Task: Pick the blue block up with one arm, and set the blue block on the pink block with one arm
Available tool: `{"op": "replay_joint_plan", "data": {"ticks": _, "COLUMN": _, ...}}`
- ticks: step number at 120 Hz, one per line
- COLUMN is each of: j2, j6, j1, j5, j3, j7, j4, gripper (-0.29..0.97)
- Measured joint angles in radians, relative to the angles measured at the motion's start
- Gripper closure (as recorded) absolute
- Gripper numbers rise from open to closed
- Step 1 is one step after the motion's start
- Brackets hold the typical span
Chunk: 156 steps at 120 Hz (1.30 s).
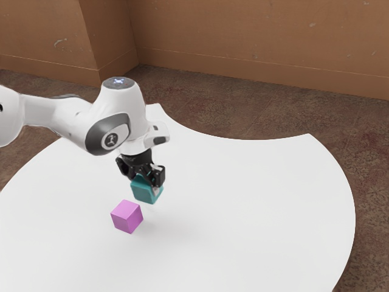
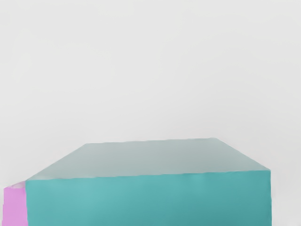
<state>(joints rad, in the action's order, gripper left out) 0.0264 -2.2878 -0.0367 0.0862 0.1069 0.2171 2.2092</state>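
A teal-blue block [image 1: 145, 193] hangs a little above the white table, with my black gripper [image 1: 146, 184] shut on it. The pink block [image 1: 127, 216] rests on the table just below and toward the exterior view's left of the held block, close to it but apart. In the wrist view the blue block [image 2: 150, 183] looms large right under my hand, and a sliver of the pink block [image 2: 13, 207] peeks out beside it.
The round white table [image 1: 261, 201] stretches wide toward the exterior view's right. Brown carpet [image 1: 255, 109] and tan walls lie beyond its edge.
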Motion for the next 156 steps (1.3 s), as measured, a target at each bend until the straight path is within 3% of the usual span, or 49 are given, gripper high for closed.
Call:
{"op": "replay_joint_plan", "data": {"ticks": 21, "j2": -0.104, "j6": 0.066, "j1": -0.001, "j5": 0.018, "j3": -0.070, "j7": -0.011, "j4": 0.064, "gripper": 0.30}}
{"op": "replay_joint_plan", "data": {"ticks": 49, "j2": -0.069, "j6": 0.054, "j1": -0.024, "j5": 0.016, "j3": -0.107, "j7": -0.057, "j4": 0.084, "gripper": 0.30}}
{"op": "replay_joint_plan", "data": {"ticks": 82, "j2": -0.049, "j6": 0.019, "j1": -0.007, "j5": -0.067, "j3": -0.172, "j7": -0.165, "j4": 0.078, "gripper": 0.30}}
{"op": "replay_joint_plan", "data": {"ticks": 156, "j2": -0.034, "j6": 0.067, "j1": 0.071, "j5": -0.093, "j3": -0.143, "j7": -0.382, "j4": 0.075, "gripper": 0.31}}
